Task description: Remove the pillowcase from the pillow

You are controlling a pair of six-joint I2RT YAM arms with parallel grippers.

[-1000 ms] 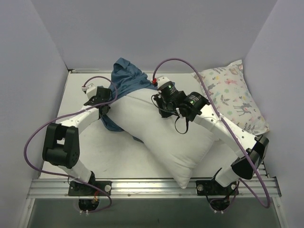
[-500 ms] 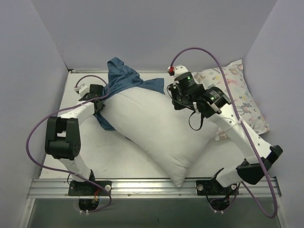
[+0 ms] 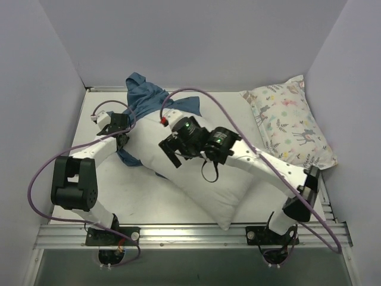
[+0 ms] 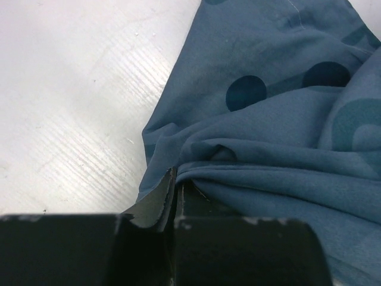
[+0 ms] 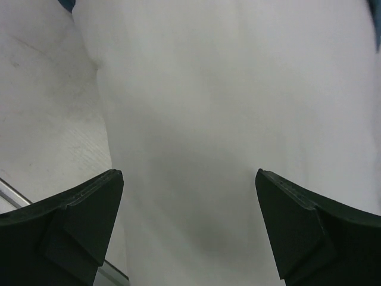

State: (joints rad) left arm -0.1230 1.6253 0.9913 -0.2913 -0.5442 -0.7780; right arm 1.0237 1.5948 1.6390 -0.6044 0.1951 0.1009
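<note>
Bunching up around the left claw [image 3: 123,128], the blue pillowcase [image 3: 146,95] covers only the far end of the white pillow [image 3: 208,179]. That claw's own camera shows its fingers [image 4: 238,250] clenched on a blue fold, which the top view hides. The right claw [image 3: 172,150] is spread wide over the pillow, gripping nothing. A printed pillow [image 3: 292,119] lies well off to its right.

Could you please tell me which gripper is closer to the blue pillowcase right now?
Left. The left gripper is pinched shut on the edge of the pillowcase, touching it. The right gripper hangs open above the bare white pillow, apart from the blue fabric.
</note>
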